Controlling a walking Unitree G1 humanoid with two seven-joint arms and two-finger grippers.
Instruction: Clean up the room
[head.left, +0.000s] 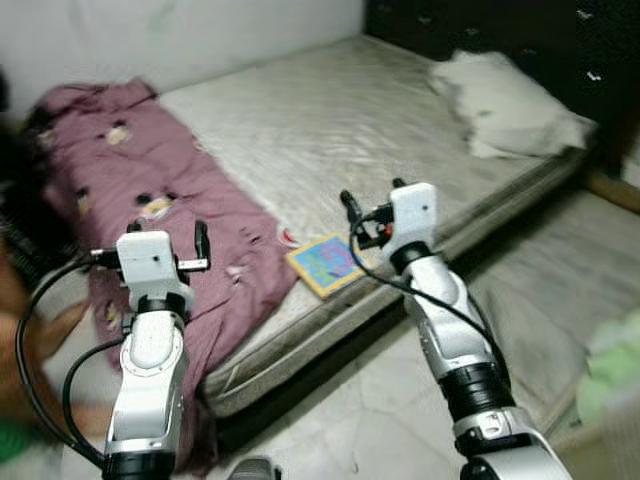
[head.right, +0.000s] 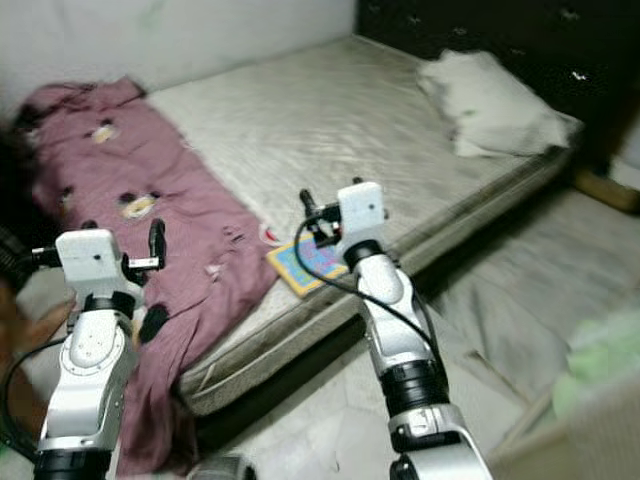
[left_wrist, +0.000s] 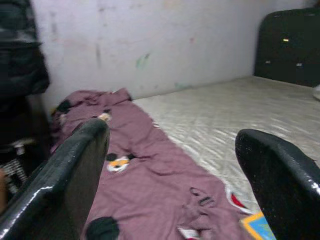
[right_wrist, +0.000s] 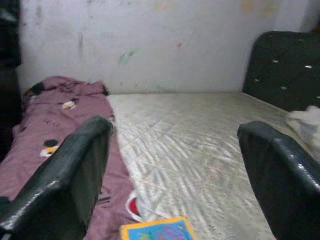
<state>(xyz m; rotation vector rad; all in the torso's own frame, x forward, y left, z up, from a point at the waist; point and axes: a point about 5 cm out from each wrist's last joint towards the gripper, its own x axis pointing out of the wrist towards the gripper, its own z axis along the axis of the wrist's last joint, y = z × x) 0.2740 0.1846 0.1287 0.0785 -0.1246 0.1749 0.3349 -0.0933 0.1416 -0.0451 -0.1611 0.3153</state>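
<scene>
A maroon blanket (head.left: 140, 180) with cartoon prints lies crumpled along the left side of the bare mattress (head.left: 330, 130) and hangs over its near edge. A colourful flat book (head.left: 325, 263) rests on the mattress's near edge, beside the blanket. My left gripper (head.left: 167, 230) is raised over the hanging part of the blanket, open and holding nothing. My right gripper (head.left: 372, 198) hovers open above the book, on its near side. The right wrist view has the book (right_wrist: 159, 230) low between its fingers (right_wrist: 75, 170).
A white pillow (head.left: 505, 105) lies at the mattress's far right, against a black padded headboard (head.left: 500, 25). Grey marble tile (head.left: 560, 270) covers the floor to the right of the bed. Something pale green (head.left: 615, 365) sits at the right edge. Dark clutter (head.left: 15, 200) stands left of the bed.
</scene>
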